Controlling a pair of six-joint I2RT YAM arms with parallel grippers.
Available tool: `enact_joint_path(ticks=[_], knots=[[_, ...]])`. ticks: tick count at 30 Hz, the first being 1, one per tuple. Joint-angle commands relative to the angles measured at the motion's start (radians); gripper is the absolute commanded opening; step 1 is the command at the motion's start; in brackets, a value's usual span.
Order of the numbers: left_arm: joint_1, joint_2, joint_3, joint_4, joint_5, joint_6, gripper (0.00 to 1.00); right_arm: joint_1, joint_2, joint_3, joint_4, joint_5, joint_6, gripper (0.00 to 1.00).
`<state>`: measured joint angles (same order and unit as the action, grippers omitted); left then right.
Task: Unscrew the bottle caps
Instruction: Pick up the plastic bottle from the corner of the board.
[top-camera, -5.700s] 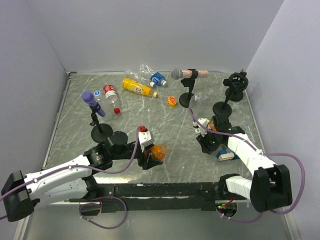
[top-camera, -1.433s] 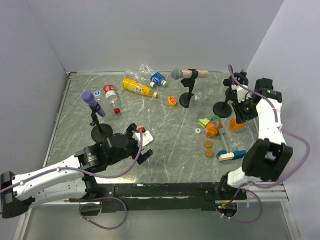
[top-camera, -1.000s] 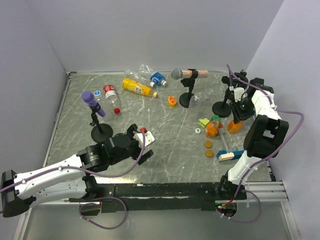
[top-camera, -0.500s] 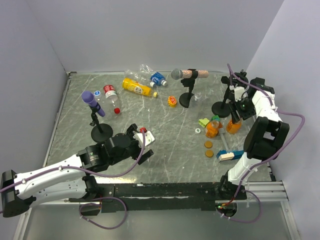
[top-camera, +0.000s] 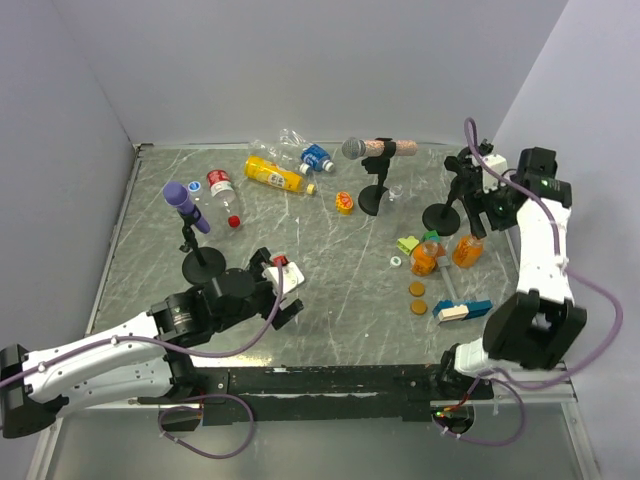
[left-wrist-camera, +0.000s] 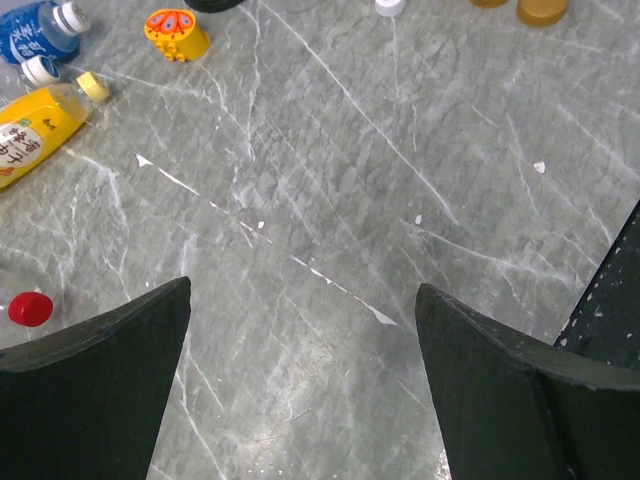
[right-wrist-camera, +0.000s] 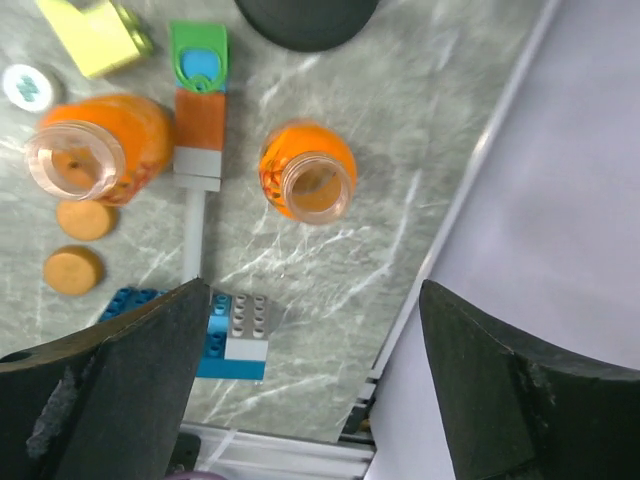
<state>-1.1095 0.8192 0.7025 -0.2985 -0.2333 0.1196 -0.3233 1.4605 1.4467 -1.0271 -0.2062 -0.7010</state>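
Two stubby orange bottles (right-wrist-camera: 307, 180) near the right edge of the worktop (top-camera: 350, 280), mouths open, no caps on. Only properly readable from the right wrist cam: staring straight down one neck, second bottle just inboard of it. Same cam also picks up two orange-brown caps (right-wrist-camera: 85, 218) lying flat on the near-edge side of that second bottle, plus a white ring (right-wrist-camera: 27, 85), a yellow-green block (right-wrist-camera: 95, 35) and a blue brick (right-wrist-camera: 215, 335). Right hand (right-wrist-camera: 312, 290) hanging above the lot, fingers spread wide, nothing between them.

Top cam fills in the rest: yellow bottle (top-camera: 272, 175), blue-label bottle (top-camera: 315, 157) and a clear bottle (top-camera: 285, 140) bunched toward the far edge, left of middle. Red-label bottle (top-camera: 220, 185) further left, red cap (top-camera: 233, 221) on its neck. Purple mic (top-camera: 185, 205) and grey mic (top-camera: 355, 148) up on stands around them.

Left hand (left-wrist-camera: 302, 290) over bare worktop by the near edge, left of centre, fingers wide apart, gripping nothing. Left wrist cam catches the yellow bottle, the blue-label one with a white cap (left-wrist-camera: 70, 15) at its neck, and the red cap, all at its margins.

Loads of open room through the middle. Cramped on the right though: black stand base (right-wrist-camera: 305, 20) and side wall (right-wrist-camera: 560, 200) close by the orange pair. Grey marbled surface, a few white scuffs; plain pale walls (top-camera: 300, 70) on three sides.
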Motion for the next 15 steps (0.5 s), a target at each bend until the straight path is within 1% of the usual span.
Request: enact_joint_path(ticks=[1, 5, 8, 11, 15], knots=[[0.016, -0.052, -0.012, 0.071, -0.006, -0.020, 0.97, 0.003, -0.190, -0.003, -0.016, -0.085, 0.006, 0.94], [0.098, -0.083, -0.018, 0.134, 0.035, -0.093, 0.97, 0.004, -0.314, -0.052, -0.007, -0.270, 0.047, 0.96], [0.177, -0.054, 0.012, 0.165, 0.078, -0.170, 0.97, 0.004, -0.414, -0.121, 0.034, -0.462, 0.073, 0.98], [0.235, 0.041, 0.099, 0.151, 0.123, -0.256, 0.96, 0.004, -0.497, -0.231, 0.105, -0.692, 0.089, 0.99], [0.272, 0.194, 0.253, 0.050, 0.077, -0.331, 0.97, 0.006, -0.575, -0.399, 0.223, -0.948, 0.103, 0.99]])
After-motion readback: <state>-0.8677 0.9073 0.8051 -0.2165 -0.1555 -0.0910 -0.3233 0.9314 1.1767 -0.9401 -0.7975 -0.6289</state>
